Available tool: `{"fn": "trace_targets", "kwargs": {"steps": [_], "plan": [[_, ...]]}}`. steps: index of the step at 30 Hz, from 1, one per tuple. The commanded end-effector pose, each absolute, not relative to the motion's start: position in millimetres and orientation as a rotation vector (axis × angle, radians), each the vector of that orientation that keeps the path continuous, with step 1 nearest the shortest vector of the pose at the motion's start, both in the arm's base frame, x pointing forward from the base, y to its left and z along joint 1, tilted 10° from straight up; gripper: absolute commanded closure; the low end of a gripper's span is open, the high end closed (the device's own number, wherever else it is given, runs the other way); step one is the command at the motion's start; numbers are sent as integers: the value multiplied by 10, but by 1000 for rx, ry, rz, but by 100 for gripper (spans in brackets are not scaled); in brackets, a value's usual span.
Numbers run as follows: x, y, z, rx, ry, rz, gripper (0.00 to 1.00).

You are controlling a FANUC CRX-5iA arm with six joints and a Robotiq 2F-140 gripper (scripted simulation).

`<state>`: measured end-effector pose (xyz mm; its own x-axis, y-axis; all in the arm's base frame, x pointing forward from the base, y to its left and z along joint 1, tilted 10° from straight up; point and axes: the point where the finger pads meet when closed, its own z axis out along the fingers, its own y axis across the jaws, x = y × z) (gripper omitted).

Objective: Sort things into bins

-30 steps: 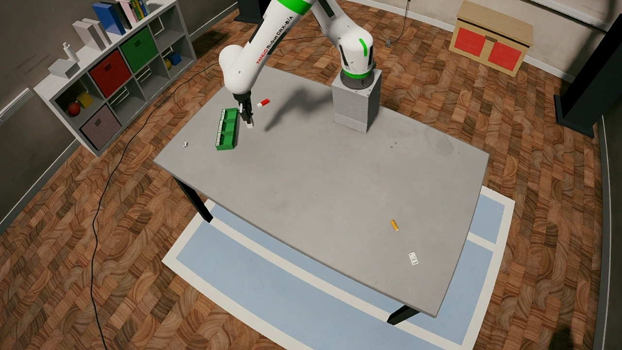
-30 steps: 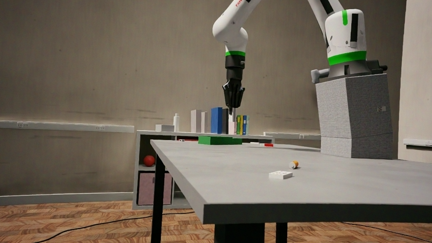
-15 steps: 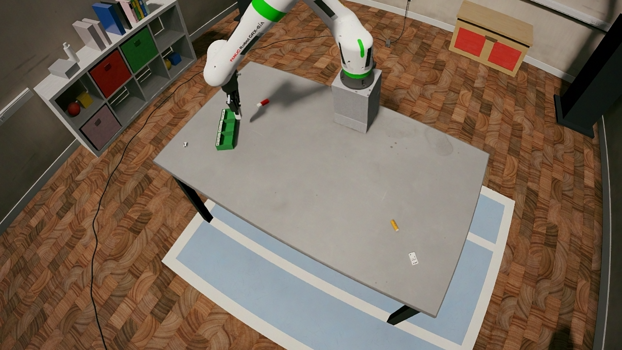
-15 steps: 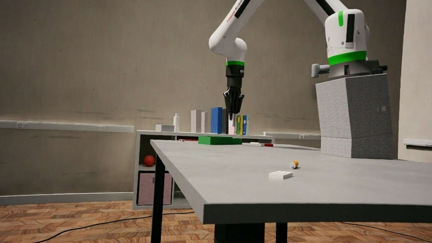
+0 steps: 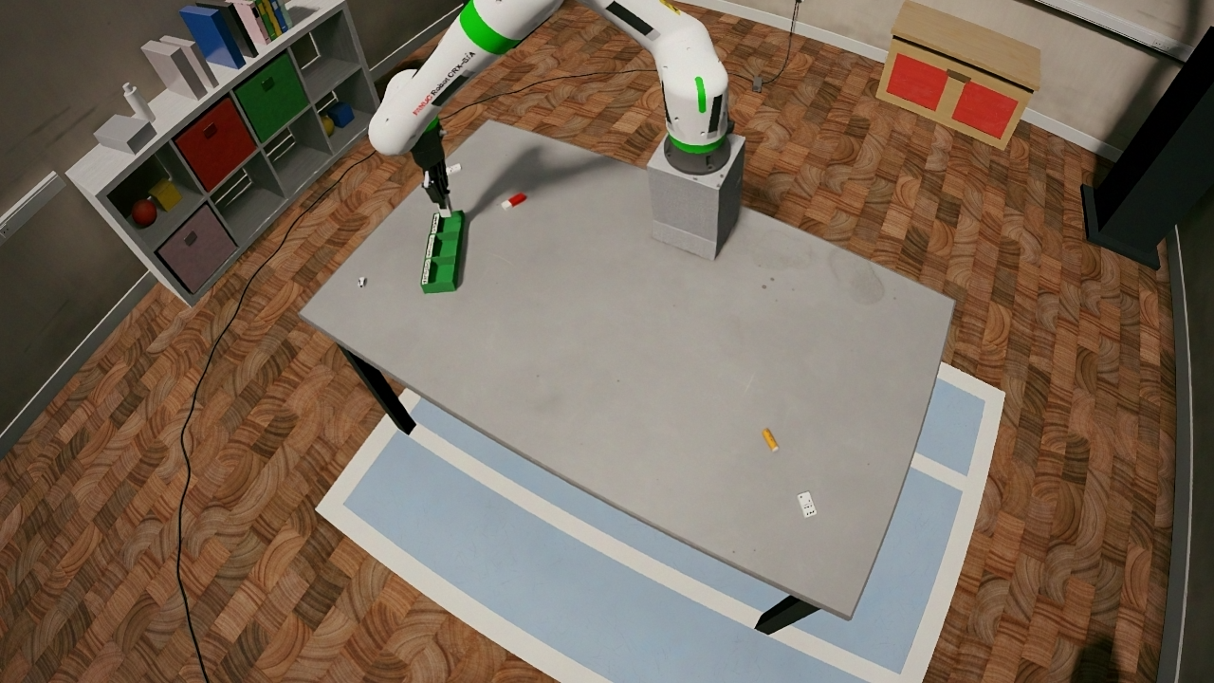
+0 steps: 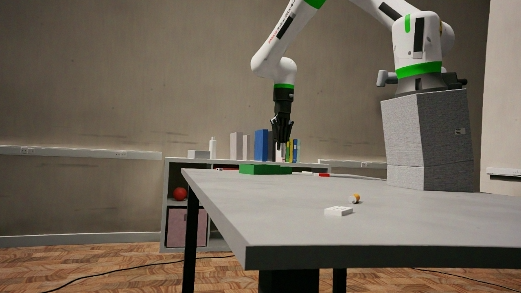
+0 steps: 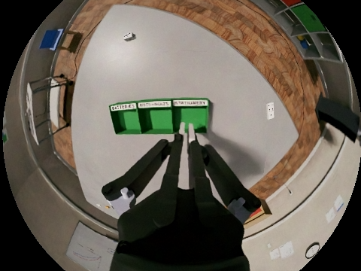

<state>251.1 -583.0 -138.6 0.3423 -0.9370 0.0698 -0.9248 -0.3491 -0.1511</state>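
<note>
One table [image 5: 594,340] [image 6: 327,226] [image 7: 169,71]. One green tray [image 5: 442,288] [image 6: 259,169] [image 7: 172,117], three compartments, three labels. Two dominoes: one domino near a corner [image 5: 806,504] [image 6: 338,210], one domino behind the tray [image 5: 453,169] [image 7: 270,111]. One small white block with dark marks [image 5: 361,281] [image 7: 128,36]. One red-and-white piece [image 5: 514,201] [image 6: 322,174]. One orange cylinder [image 5: 769,439] [image 6: 356,197]. On the shelf unit: three fabric boxes, one each red [image 5: 213,144], green [image 5: 269,97], mauve [image 5: 195,249]; one red ball [image 5: 143,212] [image 6: 179,193].

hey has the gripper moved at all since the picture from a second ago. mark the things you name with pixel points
Yes. The gripper [image 5: 445,210] [image 6: 280,148] [image 7: 186,129] was beside the green bins [image 5: 443,286] [image 6: 258,169] [image 7: 156,132] in the top view; now its fingertips are over their end at the STATIONERY compartment.
</note>
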Motion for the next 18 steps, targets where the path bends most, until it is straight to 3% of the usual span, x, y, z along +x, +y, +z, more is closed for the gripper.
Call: {"fn": "trace_targets", "kwargs": {"steps": [1, 18], "plan": [[2445, -6038, -1442, -2502, 1737, -218, 85], [2498, -6041, -1757, -2502, 1737, -218, 85]]}}
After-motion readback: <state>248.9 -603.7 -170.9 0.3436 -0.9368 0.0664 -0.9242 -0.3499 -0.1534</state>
